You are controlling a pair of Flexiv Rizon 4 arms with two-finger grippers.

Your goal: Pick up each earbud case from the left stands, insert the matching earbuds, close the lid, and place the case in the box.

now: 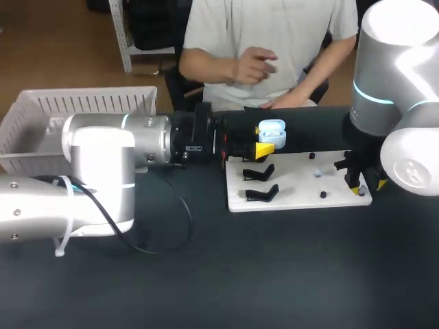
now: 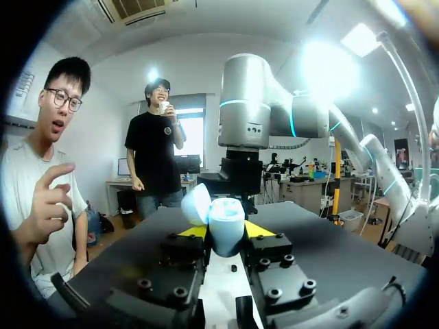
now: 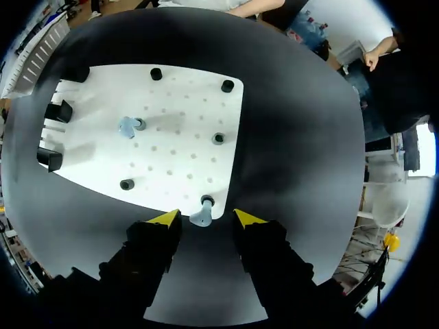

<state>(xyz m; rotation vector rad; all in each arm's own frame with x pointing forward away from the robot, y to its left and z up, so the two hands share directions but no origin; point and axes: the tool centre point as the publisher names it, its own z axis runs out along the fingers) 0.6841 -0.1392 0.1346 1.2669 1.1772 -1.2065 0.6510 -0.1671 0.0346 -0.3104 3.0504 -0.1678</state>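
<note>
Far left on the dark bench (image 1: 274,274): a white slatted box (image 1: 89,103), set at the back. Just right of it, the left arm (image 1: 103,171), lying level across the bench towards the middle, with a thin black cable (image 1: 171,226) looping on the surface beneath. On the arm's dark wrist section, a small label (image 1: 194,148) — print too small to read.

At the arm's tip, the left end effector (image 2: 226,232), clamped on the earbud case (image 1: 271,130) with one yellow-tipped finger against each side. Holds the pale case upright, lid (image 2: 195,204) swung open, above the far left part of the white board (image 1: 302,199).

On the board's left side, black stands (image 1: 259,171). Further right, small black pegs (image 3: 218,138), with a pale earbud (image 3: 127,127) seated at one of them.

At the board's near right corner, a second earbud (image 3: 201,216) on a peg right at the edge. Over that corner, at the end of the right arm (image 1: 391,103), the right end effector (image 3: 206,218) — fingers apart, one either side of this earbud, touching it on neither side as far as can be seen.
</note>
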